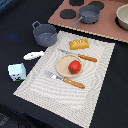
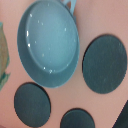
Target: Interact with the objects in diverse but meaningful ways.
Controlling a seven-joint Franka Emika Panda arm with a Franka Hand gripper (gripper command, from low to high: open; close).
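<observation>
1. Exterior view showed no arm or gripper at all, so whether the tool was released or clenched could not be told; the wrist view showed no fingers either.
2. The landmark was the round tan plate (image 1: 65, 65) on a striped beige placemat (image 1: 95, 85). The red toy tomato (image 1: 74, 66) sat on the plate; the golden bread loaf (image 1: 79, 44) lay just beyond it; the grey two-handled pot (image 1: 45, 35) stood off the mat's far corner; the flat white fish-shaped piece (image 1: 33, 55) and the white-and-blue milk carton (image 1: 17, 71) lay towards the exterior view's left of it.
3. The wrist camera looked down into a blue-grey saucepan (image 2: 48, 42) among black burner discs (image 2: 104, 64) on a pink toy stove (image 1: 107, 25), well apart from the plate.
4. Judged step: none of the objects was in hand. A next move would call for travelling to the mat and descending on one item.
5. A bowl (image 1: 123, 17) was cut off at the frame edge.
</observation>
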